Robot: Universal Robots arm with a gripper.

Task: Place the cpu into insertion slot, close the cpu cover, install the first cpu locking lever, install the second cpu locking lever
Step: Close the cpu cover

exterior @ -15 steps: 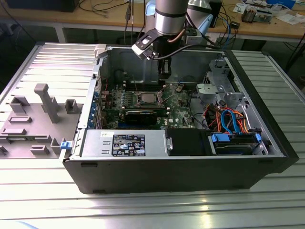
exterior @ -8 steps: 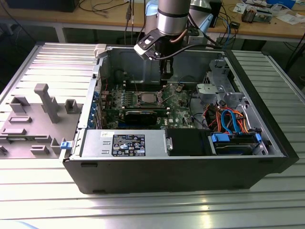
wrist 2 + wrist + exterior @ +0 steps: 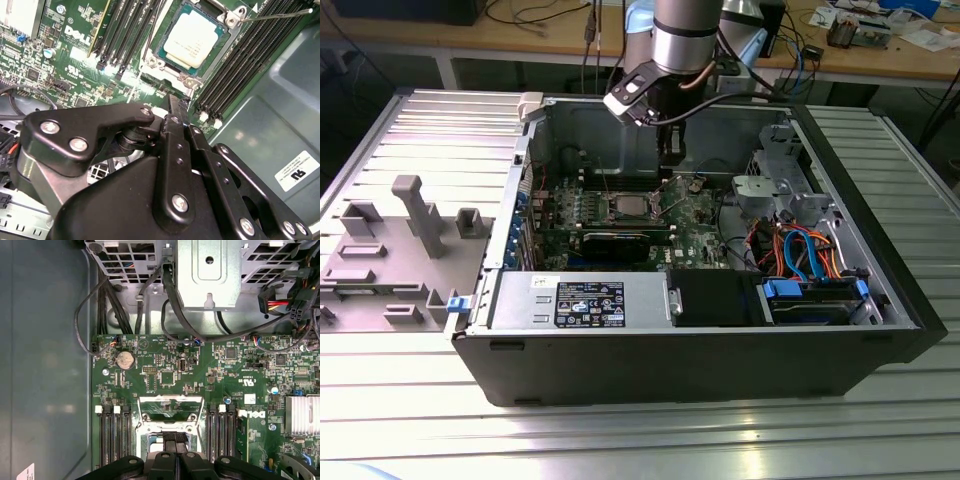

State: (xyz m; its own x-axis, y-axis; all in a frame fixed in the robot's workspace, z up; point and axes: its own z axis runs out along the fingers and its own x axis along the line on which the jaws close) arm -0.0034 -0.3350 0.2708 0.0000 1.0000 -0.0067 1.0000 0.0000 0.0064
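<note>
The open computer case lies on the table. My tool, fingers pressed together on nothing, hovers low over the motherboard, just beside the insertion slot. The cpu cover appears raised. I judge it thin, stiff and hinged: push at its free edge. The cpu sits in the slot. It is light and fragile: hold by the edges only.
</note>
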